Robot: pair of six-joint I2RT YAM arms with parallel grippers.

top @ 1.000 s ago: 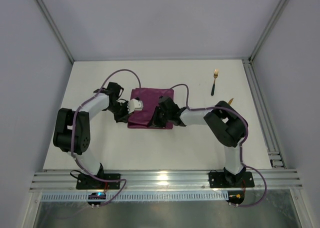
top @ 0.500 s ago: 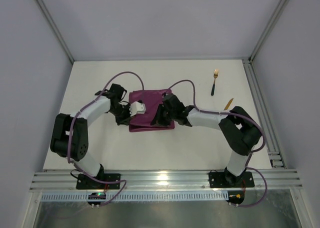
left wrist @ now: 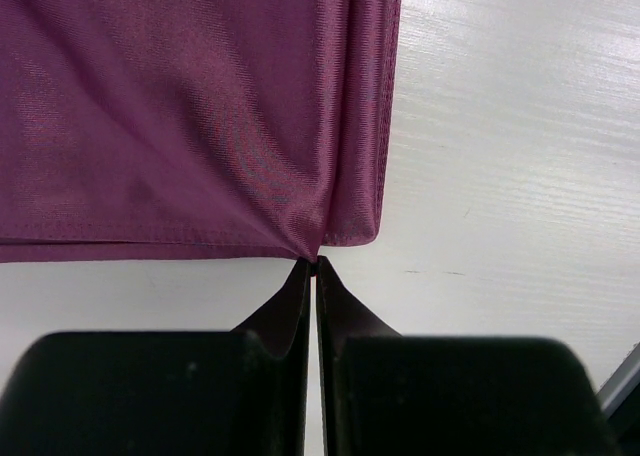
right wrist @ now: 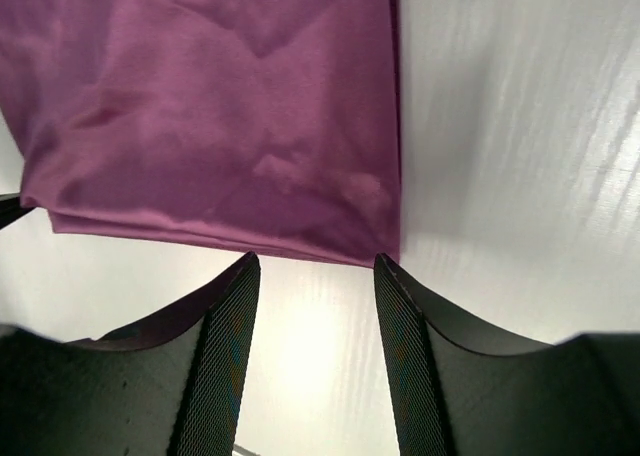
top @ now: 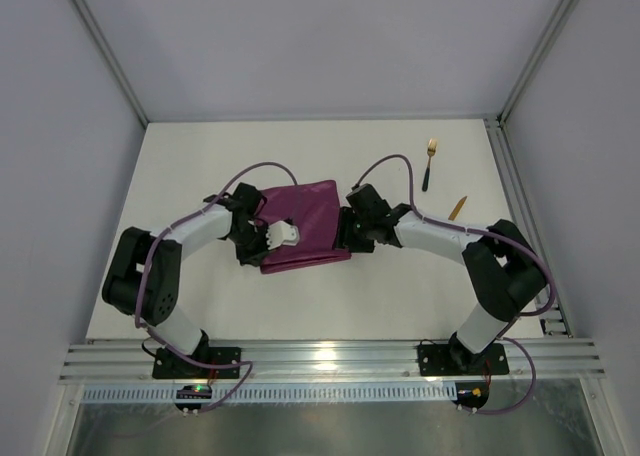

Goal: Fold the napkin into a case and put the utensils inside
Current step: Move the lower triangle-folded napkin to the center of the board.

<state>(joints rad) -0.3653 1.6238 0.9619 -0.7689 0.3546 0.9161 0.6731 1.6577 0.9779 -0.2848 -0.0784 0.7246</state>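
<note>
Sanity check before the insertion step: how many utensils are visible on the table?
2. The fork lies far right on the table, clear of the napkin. The knife lies just nearer, only its gold blade showing beside the right arm; its handle is hidden.

Magenta napkin (left wrist: 180,106) of fine-woven cloth with a soft satin sheen, white table (left wrist: 520,156) faintly grained and semi-glossy, right gripper (right wrist: 317,266) in matt black ribbed plastic

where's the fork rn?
Top view: the fork lies on the far-right part of the table, just beyond the knife and well to the right of the napkin.
</note>
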